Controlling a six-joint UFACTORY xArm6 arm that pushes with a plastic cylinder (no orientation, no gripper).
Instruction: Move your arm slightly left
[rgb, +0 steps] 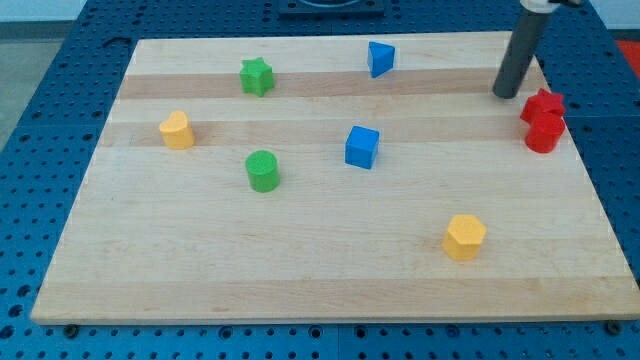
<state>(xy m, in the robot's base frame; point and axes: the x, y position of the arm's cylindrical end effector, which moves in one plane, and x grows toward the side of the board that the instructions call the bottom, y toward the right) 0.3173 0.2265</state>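
Rod tip at the desk's top right, beside the red blocks.

My tip (509, 96) rests on the desk (300, 270), just left of the red star (543, 104) and red cylinder (542, 134); there is no claw to open or close. A leftward nudge looks safe, since only overshooting would reach the blue block (380, 58). No writing shows.

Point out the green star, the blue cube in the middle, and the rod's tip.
green star (257, 76), camera view, its top face.
blue cube (362, 147), camera view, its front face.
my tip (507, 95), camera view, the rod's very end.
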